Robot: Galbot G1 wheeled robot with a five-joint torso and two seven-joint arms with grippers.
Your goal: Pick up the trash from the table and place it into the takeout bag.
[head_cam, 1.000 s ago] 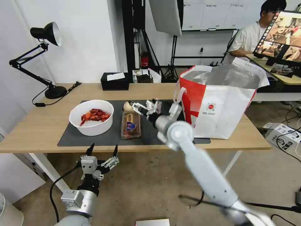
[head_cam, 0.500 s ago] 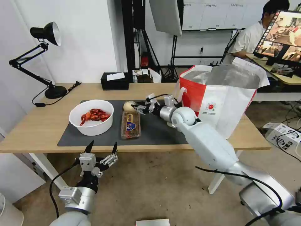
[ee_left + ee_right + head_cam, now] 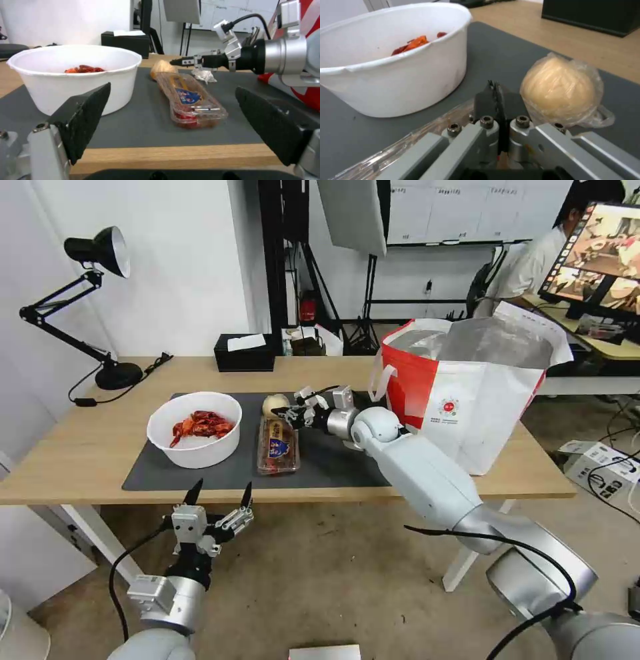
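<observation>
Food tray (image 3: 278,445) long axis runs front-to-back on mat; right gripper (image 3: 281,412) pinched closed, empty, over its far end; left gripper (image 3: 220,496) spread wide.

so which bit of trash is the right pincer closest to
The beige plastic-wrapped lump: the shut right pincer sits right beside it, above the clear tray's far end; the white bowl lies farther off.

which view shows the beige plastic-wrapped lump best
Right wrist view: the beige plastic-wrapped lump is close and unobstructed. The head view shows it small; the left wrist view shows a sliver behind the clear plastic food tray.
</observation>
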